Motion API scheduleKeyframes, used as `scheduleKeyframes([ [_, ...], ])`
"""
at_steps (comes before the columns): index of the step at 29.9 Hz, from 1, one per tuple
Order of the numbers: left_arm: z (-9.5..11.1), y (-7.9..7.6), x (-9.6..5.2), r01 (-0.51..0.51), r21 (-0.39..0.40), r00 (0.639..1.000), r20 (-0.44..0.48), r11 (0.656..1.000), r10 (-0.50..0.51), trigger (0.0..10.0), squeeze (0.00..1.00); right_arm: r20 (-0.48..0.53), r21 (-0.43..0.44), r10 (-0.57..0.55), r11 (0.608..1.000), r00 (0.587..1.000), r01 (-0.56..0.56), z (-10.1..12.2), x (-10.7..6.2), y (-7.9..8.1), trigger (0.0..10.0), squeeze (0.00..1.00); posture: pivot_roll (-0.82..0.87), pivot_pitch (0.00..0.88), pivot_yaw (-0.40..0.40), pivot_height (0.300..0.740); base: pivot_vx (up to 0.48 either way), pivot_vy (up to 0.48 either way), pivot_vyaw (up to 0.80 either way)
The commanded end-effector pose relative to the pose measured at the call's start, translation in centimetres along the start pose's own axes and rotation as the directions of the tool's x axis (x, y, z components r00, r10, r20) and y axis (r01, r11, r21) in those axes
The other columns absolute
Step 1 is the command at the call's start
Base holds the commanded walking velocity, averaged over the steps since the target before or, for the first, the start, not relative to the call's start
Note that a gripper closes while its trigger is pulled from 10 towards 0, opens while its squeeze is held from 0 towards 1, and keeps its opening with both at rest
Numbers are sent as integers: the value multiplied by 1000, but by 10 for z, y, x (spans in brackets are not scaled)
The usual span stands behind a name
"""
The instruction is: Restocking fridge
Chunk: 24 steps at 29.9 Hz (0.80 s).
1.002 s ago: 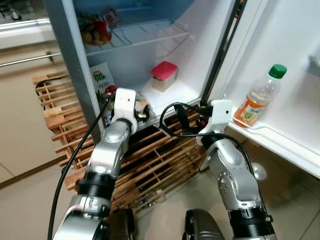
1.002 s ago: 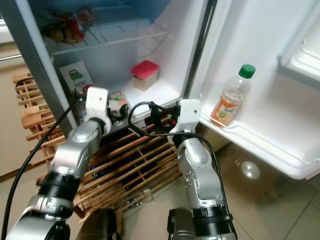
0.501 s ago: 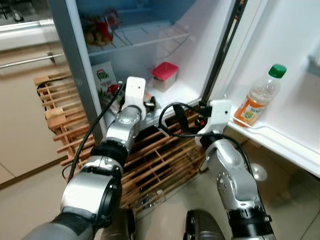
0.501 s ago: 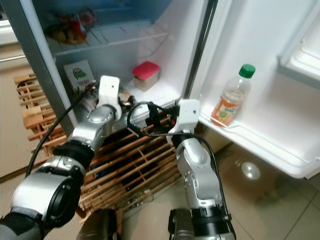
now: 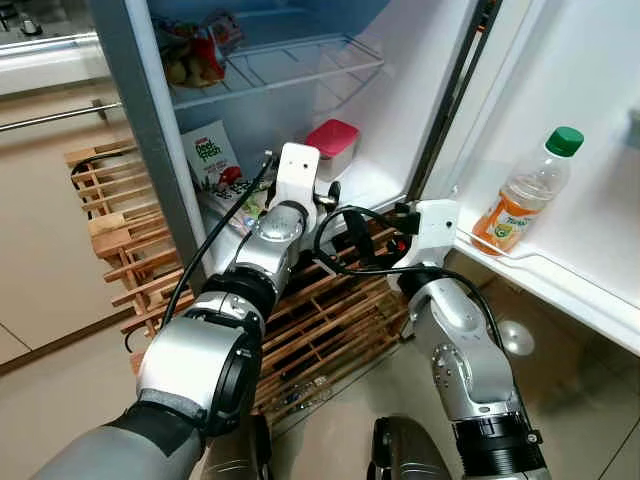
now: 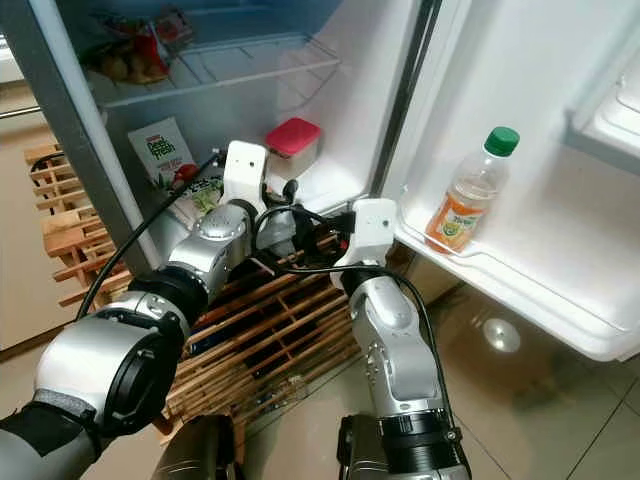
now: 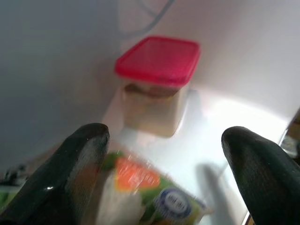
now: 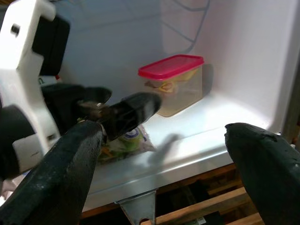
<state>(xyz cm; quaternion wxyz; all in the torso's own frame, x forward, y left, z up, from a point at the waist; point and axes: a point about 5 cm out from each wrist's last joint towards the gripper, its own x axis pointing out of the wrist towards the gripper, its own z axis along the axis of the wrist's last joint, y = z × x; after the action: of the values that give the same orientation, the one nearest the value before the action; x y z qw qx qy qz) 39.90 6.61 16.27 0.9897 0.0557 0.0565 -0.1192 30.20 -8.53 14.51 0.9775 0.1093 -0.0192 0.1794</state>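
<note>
1. Reaching further than a second ago, the left arm now stretches deep over the fridge's bottom shelf, and its left pincer hangs with fingers spread wide above a packet.
2. That salad packet lies flat on the white shelf, just in front of the red-lidded tub; it is a clear bag with green contents, an orange patch and a round blue-rimmed badge. Nothing grips it.
3. Its print is too blurred to read.
4. A red-lidded tub stands behind it near the back wall, clear plastic with something pale inside.
5. At the shelf's left side a green-and-white carton leans against the wall; its big green lettering cannot be made out for certain.
6. The right pincer is held low before the shelf's front edge, fingers wide apart, holding nothing.
7. On the open door's shelf stands a juice bottle with a green cap and an orange label.
8. On the wire rack above rests a bag of produce.
9. A wooden slatted rack lies on the floor beneath the arms.
</note>
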Motion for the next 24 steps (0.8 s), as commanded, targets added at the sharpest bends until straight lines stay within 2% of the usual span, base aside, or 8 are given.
scheduleKeyframes([
  [1, 16, 0, 2, 32, 44, 998, 54, 999, -34, 10000, 0, 25, -19, -11, 1000, 1000, 11, 6, -1, -1, 10000, 0, -150, 0, -1, 652, 0, 0, 0],
  [8, 18, 18, -8, 61, 35, 991, 115, 998, -65, 10000, 0, 12, -14, -13, 1000, 1000, 13, 1, -6, -1, 10000, 0, -122, 0, -6, 652, 0, 0, 0],
  [15, 18, 18, -8, 61, 35, 991, 115, 998, -65, 10000, 0, 12, -14, -13, 1000, 1000, 13, 1, -6, -1, 10000, 0, -122, 0, -6, 652, 0, 0, 0],
  [16, 15, 24, -13, 49, 42, 992, 113, 998, -54, 10000, 0, 8, -13, -13, 1000, 1000, 13, 0, -7, -2, 10000, 0, -106, 0, -11, 652, 0, 0, 0],
  [17, 0, 36, -22, 23, 73, 998, 50, 997, -27, 10000, 0, 0, -8, -9, 1000, 1000, 9, -2, -7, -2, 10000, 0, -71, 0, -21, 652, 0, 0, 0],
  [18, 0, 36, -22, 23, 73, 998, 50, 997, -27, 10000, 0, 0, -8, -9, 1000, 1000, 9, -2, -7, -2, 10000, 0, -71, 0, -21, 652, 0, 0, 0],
  [19, -22, 49, -34, -3, 112, 999, -52, 994, 9, 10000, 0, -10, -3, -3, 1000, 1000, 3, -5, -7, -1, 10000, 0, -72, 0, -23, 652, 0, 0, 0],
  [24, -38, 51, -36, -1, 142, 989, -143, 990, 22, 10000, 0, -8, -3, 0, 1000, 1000, 0, -4, -7, -1, 10000, 0, -85, 0, -20, 652, 0, 0, 0],
])
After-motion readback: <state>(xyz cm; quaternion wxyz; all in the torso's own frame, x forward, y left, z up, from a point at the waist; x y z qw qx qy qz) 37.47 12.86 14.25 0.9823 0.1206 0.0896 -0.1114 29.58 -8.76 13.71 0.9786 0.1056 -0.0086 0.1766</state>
